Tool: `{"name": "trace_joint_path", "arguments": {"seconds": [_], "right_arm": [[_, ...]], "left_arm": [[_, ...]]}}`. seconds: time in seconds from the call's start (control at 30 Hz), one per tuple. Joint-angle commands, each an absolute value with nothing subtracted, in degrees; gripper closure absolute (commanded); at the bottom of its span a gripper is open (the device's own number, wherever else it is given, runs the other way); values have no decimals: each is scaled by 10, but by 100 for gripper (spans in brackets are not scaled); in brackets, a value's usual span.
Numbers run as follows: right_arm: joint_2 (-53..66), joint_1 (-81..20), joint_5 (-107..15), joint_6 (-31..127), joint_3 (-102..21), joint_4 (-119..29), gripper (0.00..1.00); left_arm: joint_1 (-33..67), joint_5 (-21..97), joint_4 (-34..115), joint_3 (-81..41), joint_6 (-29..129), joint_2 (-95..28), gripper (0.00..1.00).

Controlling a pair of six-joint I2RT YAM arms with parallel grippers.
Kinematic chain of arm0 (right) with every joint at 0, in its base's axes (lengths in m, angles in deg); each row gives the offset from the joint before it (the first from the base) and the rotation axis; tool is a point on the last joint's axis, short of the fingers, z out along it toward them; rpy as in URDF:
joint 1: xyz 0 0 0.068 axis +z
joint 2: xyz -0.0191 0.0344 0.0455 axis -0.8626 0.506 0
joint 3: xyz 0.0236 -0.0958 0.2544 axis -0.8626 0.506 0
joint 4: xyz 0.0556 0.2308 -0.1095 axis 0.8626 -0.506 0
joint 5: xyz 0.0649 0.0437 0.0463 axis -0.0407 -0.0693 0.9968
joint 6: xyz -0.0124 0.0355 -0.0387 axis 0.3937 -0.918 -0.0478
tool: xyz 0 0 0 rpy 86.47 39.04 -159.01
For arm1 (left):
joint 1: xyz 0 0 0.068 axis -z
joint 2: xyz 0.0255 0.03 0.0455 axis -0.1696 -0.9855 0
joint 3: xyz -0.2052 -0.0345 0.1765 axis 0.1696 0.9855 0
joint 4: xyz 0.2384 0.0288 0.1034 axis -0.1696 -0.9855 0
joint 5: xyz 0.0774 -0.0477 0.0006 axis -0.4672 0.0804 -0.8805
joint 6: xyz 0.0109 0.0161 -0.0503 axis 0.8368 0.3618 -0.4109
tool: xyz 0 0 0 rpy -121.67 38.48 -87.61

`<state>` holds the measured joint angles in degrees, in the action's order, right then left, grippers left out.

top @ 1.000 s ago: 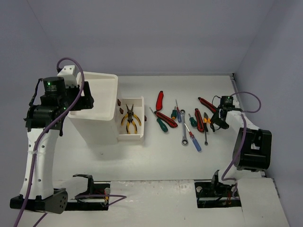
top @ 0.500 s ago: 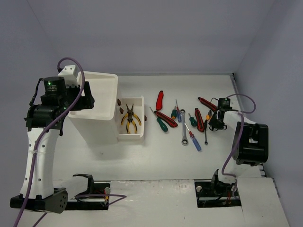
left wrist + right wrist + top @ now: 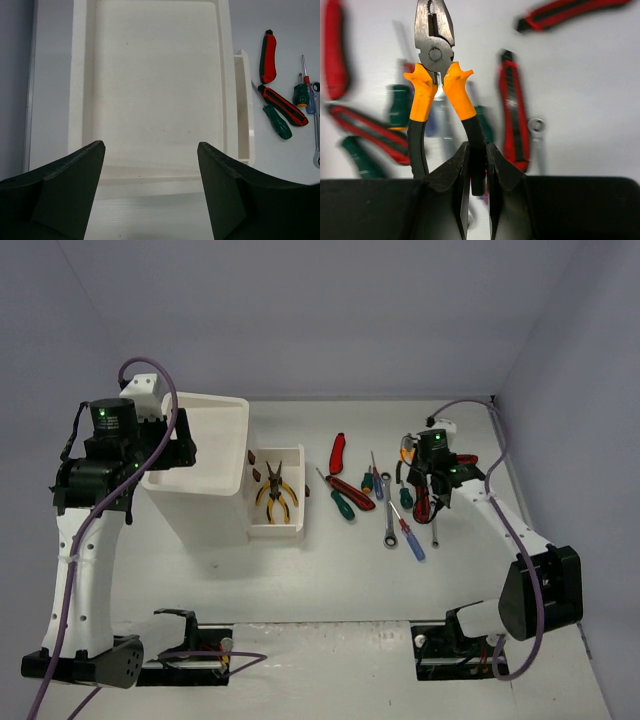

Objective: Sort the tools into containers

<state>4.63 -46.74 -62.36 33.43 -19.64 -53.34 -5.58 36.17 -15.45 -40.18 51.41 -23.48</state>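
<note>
Right of centre in the overhead view, the right gripper point(image 3: 425, 458) is pinched nearly shut on one handle of the orange-handled pliers point(image 3: 435, 55), above the loose tools point(image 3: 350, 490). At upper left, the left gripper point(image 3: 150, 165) hangs wide open and empty over the white box point(image 3: 155, 75).

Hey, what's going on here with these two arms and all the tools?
The right gripper is shut on one handle of the orange-handled pliers, holding them above the loose tools on the table. The left gripper hangs open over the white box's top tray. A pulled-out drawer holds yellow-handled pliers.
</note>
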Motion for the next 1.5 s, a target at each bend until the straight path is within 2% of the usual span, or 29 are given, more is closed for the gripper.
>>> {"name": "trace_joint_path", "arguments": {"seconds": [0.0,0.2,0.5,0.63,0.7,0.73,0.8,0.9,1.07,1.2,1.47], "right_arm": [[45,-363,-648,296,-285,-528,100],[164,-199,-662,253,-405,-522,100],[353,-99,-668,190,-578,-511,97],[394,-95,-671,168,-598,-511,84],[403,-95,-666,167,-601,-511,73],[405,-95,-660,168,-601,-511,63],[401,-94,-652,176,-600,-511,50],[376,-97,-644,199,-592,-511,39],[313,-113,-642,236,-554,-511,39],[251,-158,-583,250,-483,-511,41],[217,-198,-547,288,-416,-506,52]], "left_arm": [[-53,336,-134,-429,528,-237,28],[-54,318,-134,-433,531,-240,28],[-55,304,-133,-429,528,-262,28],[-56,286,-132,-429,530,-277,28],[-56,282,-132,-432,533,-287,28],[-56,280,-131,-435,534,-295,28],[-56,280,-132,-438,535,-307,28],[-56,274,-130,-446,540,-322,28],[-63,258,-129,-468,564,-351,28],[-95,262,-129,-499,578,-379,28],[-136,285,-129,-525,599,-442,28]]}}
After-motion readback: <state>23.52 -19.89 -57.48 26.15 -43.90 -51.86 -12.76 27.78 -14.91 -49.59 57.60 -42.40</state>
